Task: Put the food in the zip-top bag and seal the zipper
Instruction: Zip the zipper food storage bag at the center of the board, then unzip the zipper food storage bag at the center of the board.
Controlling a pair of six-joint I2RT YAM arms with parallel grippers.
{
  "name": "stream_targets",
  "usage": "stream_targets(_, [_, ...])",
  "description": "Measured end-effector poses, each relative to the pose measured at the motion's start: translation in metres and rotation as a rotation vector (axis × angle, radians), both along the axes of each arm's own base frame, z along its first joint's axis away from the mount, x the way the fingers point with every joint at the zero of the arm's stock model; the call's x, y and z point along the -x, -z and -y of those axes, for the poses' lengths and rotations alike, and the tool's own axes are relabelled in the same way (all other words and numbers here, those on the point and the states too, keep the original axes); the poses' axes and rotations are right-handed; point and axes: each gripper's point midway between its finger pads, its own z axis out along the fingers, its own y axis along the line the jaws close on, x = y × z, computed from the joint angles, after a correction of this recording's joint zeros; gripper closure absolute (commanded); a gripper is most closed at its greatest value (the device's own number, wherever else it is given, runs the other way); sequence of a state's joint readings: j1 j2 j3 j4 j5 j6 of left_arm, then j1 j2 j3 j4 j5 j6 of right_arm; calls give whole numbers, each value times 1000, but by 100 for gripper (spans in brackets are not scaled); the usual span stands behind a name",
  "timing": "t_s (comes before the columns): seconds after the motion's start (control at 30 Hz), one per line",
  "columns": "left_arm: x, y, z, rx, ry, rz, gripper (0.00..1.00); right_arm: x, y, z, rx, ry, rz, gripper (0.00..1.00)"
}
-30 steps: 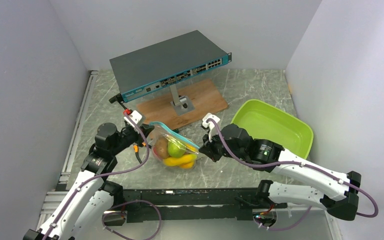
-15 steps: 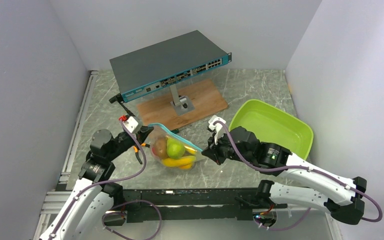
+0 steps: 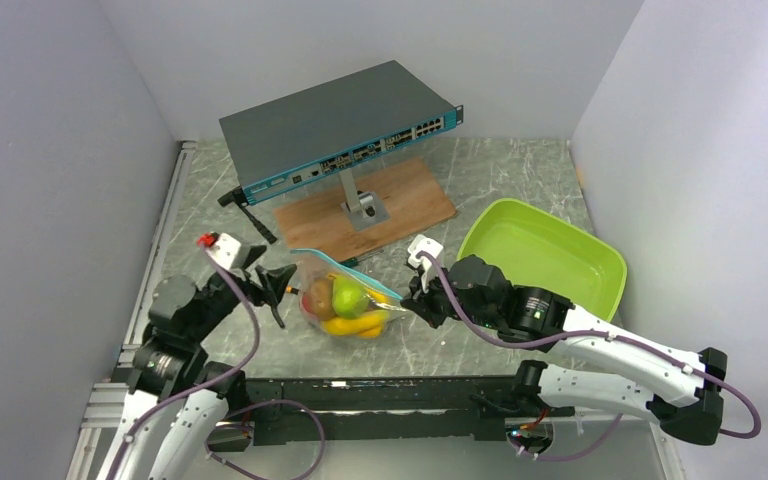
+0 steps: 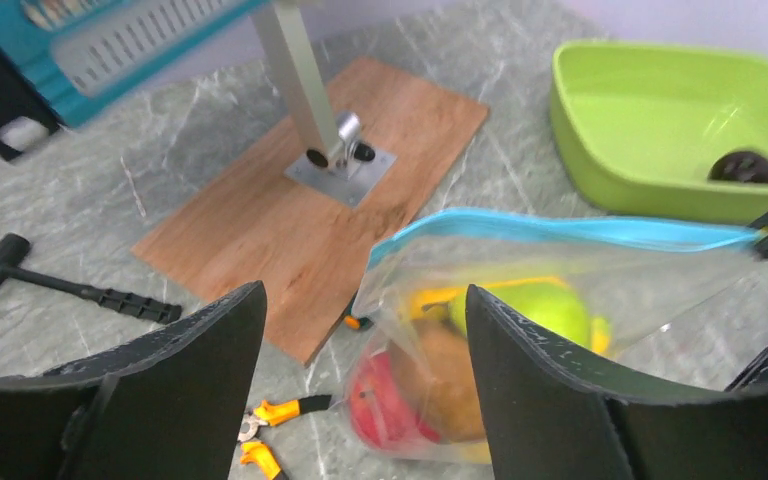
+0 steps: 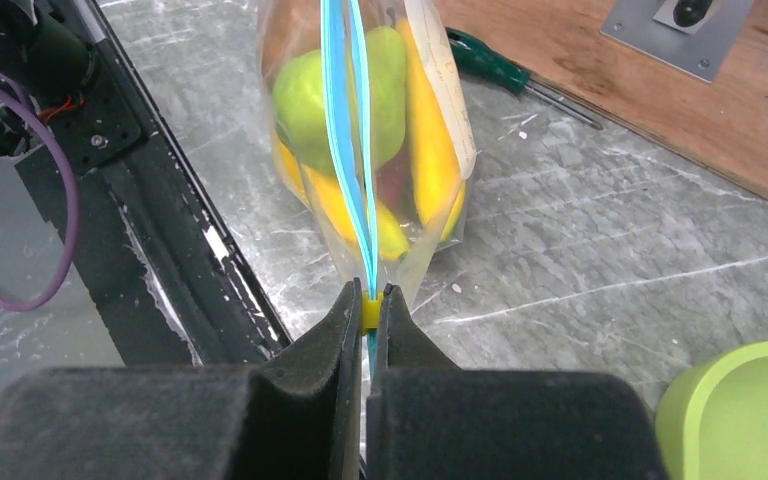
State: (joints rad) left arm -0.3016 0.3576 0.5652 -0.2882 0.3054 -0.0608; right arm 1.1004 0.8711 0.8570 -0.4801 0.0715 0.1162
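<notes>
The zip-top bag (image 3: 345,300) lies in the middle of the table, near the front edge, with the food inside: a green pear (image 4: 535,305), a red apple (image 4: 385,405), a brown fruit (image 4: 445,380) and a yellow banana (image 5: 430,140). The teal zipper (image 3: 340,265) runs along its top edge. My left gripper (image 3: 280,293) stands open just left of the bag and apart from it, with nothing between its fingers (image 4: 365,295). My right gripper (image 5: 368,300) is shut on the zipper's yellow slider (image 5: 369,312) at the bag's right end (image 3: 407,300).
A network switch (image 3: 340,125) stands on a post over a wooden board (image 3: 400,200) behind the bag. A lime-green tray (image 3: 545,255) sits at the right. Orange-handled pliers (image 4: 260,415), a black tool (image 4: 60,285) and a green screwdriver (image 5: 500,65) lie around the bag.
My left gripper has opened, let go of the bag's left end and drawn back to the left. The right gripper stays shut at the bag's right end.
</notes>
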Motion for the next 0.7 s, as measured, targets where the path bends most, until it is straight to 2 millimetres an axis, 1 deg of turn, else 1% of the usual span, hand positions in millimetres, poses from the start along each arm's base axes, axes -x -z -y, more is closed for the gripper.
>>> stream_targets(0.07, [10,-23,-4,27,-15,17,13,0,-1,-1,-1,-7,6,100])
stream_targets(0.13, [19,-43,-3,45,8,27,10,0,-1,-3,-4,-15,9,100])
stream_targets(0.17, [23,-51,0,49,28,28,10,0,-1,-4,-5,-19,10,100])
stream_targets(0.23, [29,-60,6,56,76,19,8,1,-1,-5,-5,-28,10,100])
stream_targets(0.3, [33,-61,14,63,125,1,6,1,-1,-7,-8,-32,9,100])
stream_targets(0.4, [41,-59,29,58,219,-17,4,0,0,-9,-7,-34,6,100])
stream_targets(0.47, [47,-58,39,21,290,0,1,1,2,-11,-4,-38,-1,100])
stream_targets(0.6, [63,-55,72,-120,483,99,0,4,2,-17,-15,-66,-13,100])
stream_targets(0.7, [71,-41,103,-248,619,179,0,5,-1,-20,-33,-83,-11,100])
